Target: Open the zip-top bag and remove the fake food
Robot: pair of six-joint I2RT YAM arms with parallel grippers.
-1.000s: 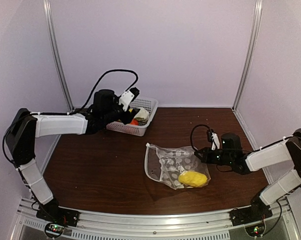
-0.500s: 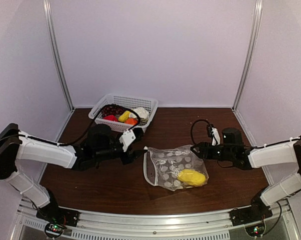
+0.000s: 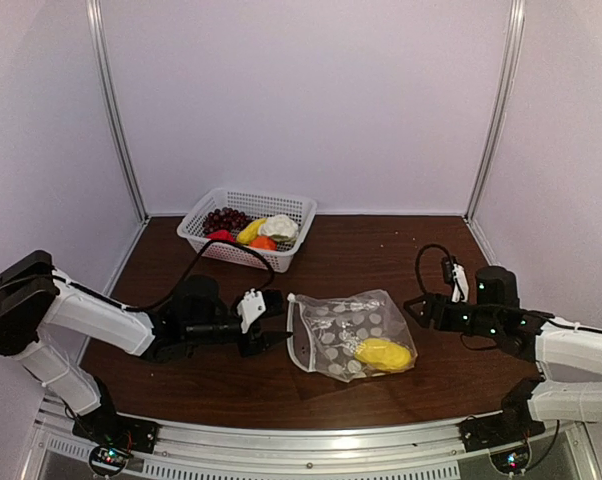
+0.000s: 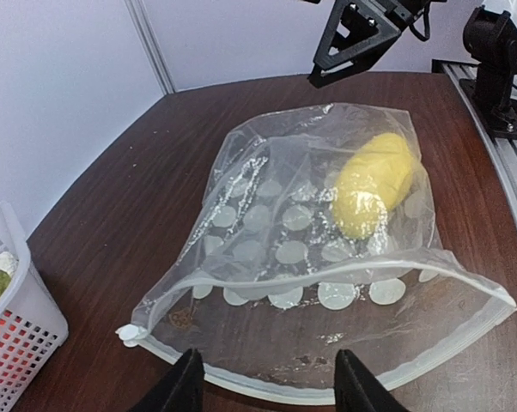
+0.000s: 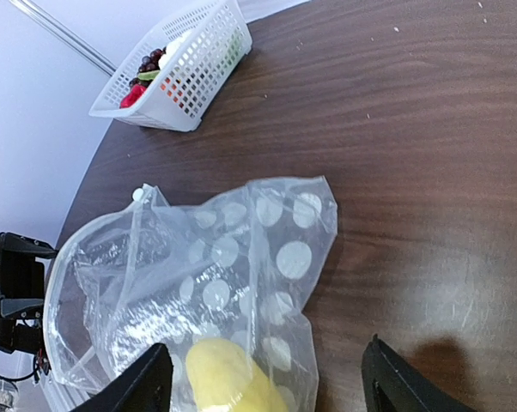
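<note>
1 yellow toy piece (image 3: 383, 353) sits inside the dotted bag (image 3: 346, 330), which lies flat at centre frame in the overhead view. My left gripper (image 3: 269, 322) is at the bag's zip edge, jaws partly apart, holding nothing. The right gripper (image 3: 422, 311) stands wide and empty, just right of the bag. I judge the film light, limp and slippery, so I'd pinch the stiffer zip strip (image 4: 413, 367).

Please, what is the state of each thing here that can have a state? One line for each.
zip-top bag, unzipped, mouth gaping open.
yellow fake food, inside the bag.
other fake food, lying in the basket.
basket, upright, partly filled.
left pincer, open, at the bag's mouth, gripping nothing.
right pincer, open, at the bag's closed end, not touching it.
</note>
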